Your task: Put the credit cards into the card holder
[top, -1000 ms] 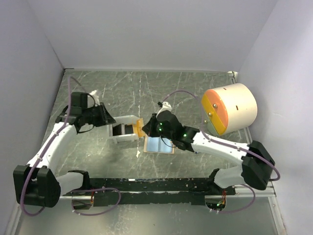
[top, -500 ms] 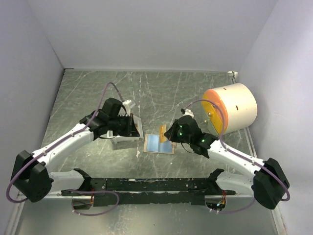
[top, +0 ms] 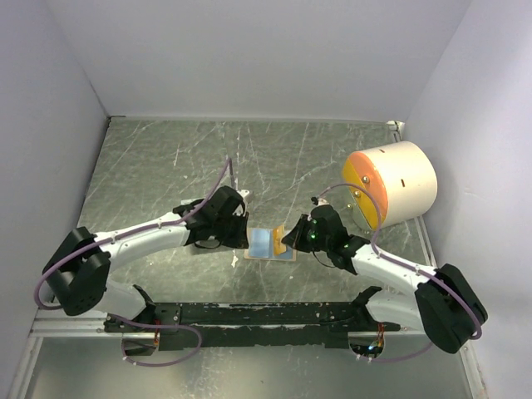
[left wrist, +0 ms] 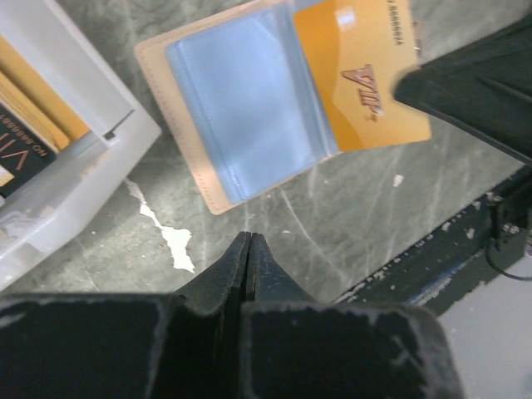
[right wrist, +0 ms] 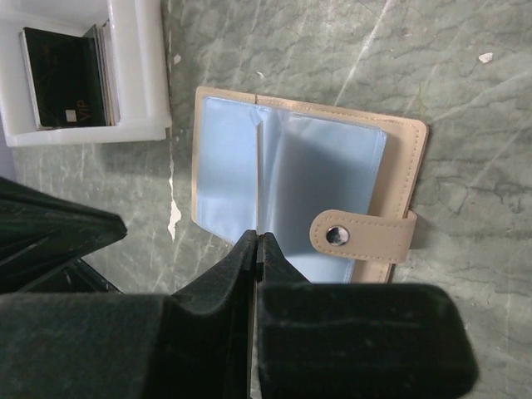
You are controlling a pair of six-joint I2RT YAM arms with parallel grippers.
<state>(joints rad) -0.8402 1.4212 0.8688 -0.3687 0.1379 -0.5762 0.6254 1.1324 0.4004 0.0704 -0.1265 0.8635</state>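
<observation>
At the near edge of the table (top: pixel 291 158): 1 black mounting rail (top: pixel 249 314) with 2 arms, both reaching in toward the middle.

Item 1, left pincer (left wrist: pixel 249 239): fingers pressed together with nothing between them. It is poised over bare table, just short of 1 corner of the card holder (top: pixel 268 243).

Item 2, right pincer (right wrist: pixel 257 238): fingers drawn in to a hairline slit. The left wrist view shows it clamped on 1 end of the orange card (left wrist: pixel 357 75).

Item 3, card holder: tan, lying open and flat on the table between the 2 pincers. Its pale blue clear sleeves face up. The snap tab (right wrist: pixel 362 237), with 1 metal stud, is folded over 1 side edge.

Item 4, orange card: marked "VIP", over the half of the holder nearer the right pincer. From above it shows as a narrow tilted sliver. Whether its edge sits inside a sleeve cannot be told.

Item 5, white tray (left wrist: pixel 75 141): just beside the holder on its left, not touching it. It holds cards standing on edge, 1 black card (right wrist: pixel 62 79) foremost and yellow-orange ones alongside.

Item 6, far right, well apart from the holder: 1 cream drum (top: pixel 399 179) on its side, its round face part orange and part yellow.
</observation>
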